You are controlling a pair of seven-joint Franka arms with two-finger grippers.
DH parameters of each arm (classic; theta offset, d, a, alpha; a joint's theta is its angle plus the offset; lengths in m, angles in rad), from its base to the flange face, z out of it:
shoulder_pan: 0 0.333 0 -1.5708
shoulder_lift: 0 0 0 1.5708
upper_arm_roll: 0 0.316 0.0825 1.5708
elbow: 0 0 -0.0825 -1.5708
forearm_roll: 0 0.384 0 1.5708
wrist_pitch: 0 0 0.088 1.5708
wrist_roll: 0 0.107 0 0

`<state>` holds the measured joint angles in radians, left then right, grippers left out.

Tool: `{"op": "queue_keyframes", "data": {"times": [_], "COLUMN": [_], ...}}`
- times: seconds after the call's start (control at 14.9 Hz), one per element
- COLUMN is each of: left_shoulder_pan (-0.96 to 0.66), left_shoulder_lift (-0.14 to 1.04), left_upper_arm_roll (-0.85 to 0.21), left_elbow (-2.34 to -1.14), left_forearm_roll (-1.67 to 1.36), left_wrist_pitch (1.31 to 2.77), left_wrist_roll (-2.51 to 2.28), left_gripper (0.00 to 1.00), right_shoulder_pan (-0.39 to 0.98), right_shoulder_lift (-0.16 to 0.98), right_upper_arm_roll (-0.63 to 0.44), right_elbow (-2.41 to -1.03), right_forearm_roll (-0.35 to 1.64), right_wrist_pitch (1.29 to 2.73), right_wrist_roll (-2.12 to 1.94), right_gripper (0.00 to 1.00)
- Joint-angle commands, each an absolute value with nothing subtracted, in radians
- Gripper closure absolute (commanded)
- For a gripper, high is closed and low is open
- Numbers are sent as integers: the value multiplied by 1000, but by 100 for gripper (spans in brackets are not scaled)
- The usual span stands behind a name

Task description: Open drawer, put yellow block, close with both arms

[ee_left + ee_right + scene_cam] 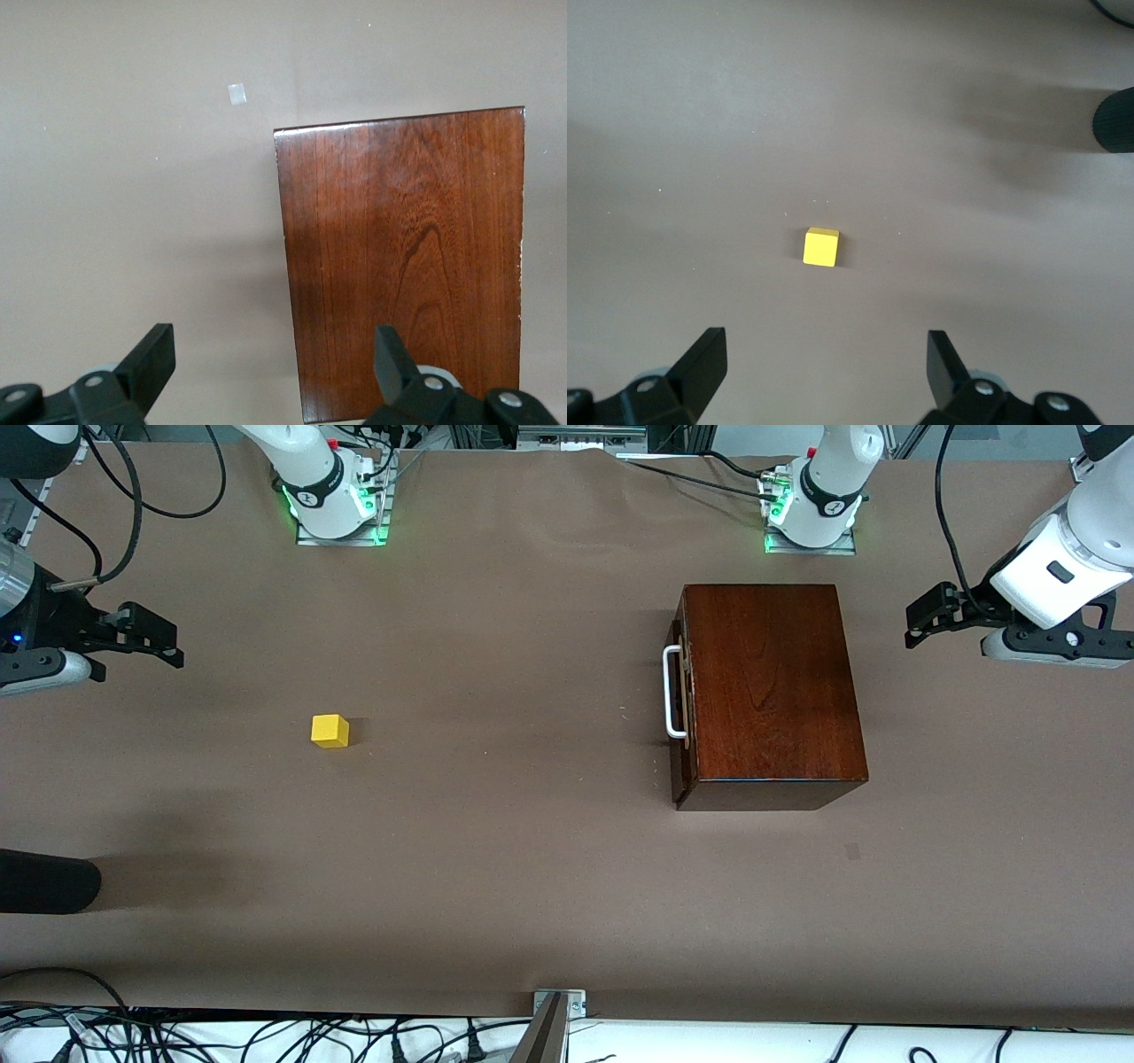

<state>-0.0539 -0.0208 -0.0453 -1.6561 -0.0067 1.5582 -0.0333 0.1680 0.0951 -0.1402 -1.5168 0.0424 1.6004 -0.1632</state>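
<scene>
The reddish-brown wooden box (771,682) stands toward the left arm's end of the table, and its drawer (680,691) is shut. The drawer's white bar handle (671,691) faces the right arm's end. The yellow block (330,731) sits alone on the brown table toward the right arm's end. My left gripper (917,627) hangs open and empty beside the box, on the side away from the handle; its wrist view shows the box top (403,257) under open fingers (152,350). My right gripper (164,645) hovers open and empty, apart from the block (821,247).
A black rounded object (44,881) lies at the table's edge at the right arm's end, nearer the camera than the block. A small pale patch (852,851) marks the table nearer the camera than the box. Cables and a metal bracket (558,1005) line the camera-side edge.
</scene>
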Motion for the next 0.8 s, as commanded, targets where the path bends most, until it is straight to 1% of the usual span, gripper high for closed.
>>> {"op": "queue_keyframes", "data": {"times": [0.0,0.47,0.6,0.74], "left_shoulder_pan": [-54,-64,-125,-188], "left_shoulder_lift": [18,48,51,95], "left_upper_arm_roll": [-48,-52,-75,-100], "left_elbow": [-1631,-1611,-1595,-1560], "left_forearm_roll": [-29,-28,-26,-18], "left_wrist_pitch": [1529,1479,1480,1491], "left_wrist_roll": [-41,-29,-41,-78], "left_gripper": [0,0,0,0], "right_shoulder_pan": [158,158,158,158], "right_shoulder_lift": [103,103,103,103], "right_upper_arm_roll": [-135,-135,-135,-135], "right_elbow": [-1494,-1494,-1494,-1494], "right_forearm_roll": [34,34,34,34], "right_wrist_pitch": [1589,1589,1591,1591], "right_wrist_roll": [-172,-172,-172,-172], "right_gripper": [0,0,0,0]}}
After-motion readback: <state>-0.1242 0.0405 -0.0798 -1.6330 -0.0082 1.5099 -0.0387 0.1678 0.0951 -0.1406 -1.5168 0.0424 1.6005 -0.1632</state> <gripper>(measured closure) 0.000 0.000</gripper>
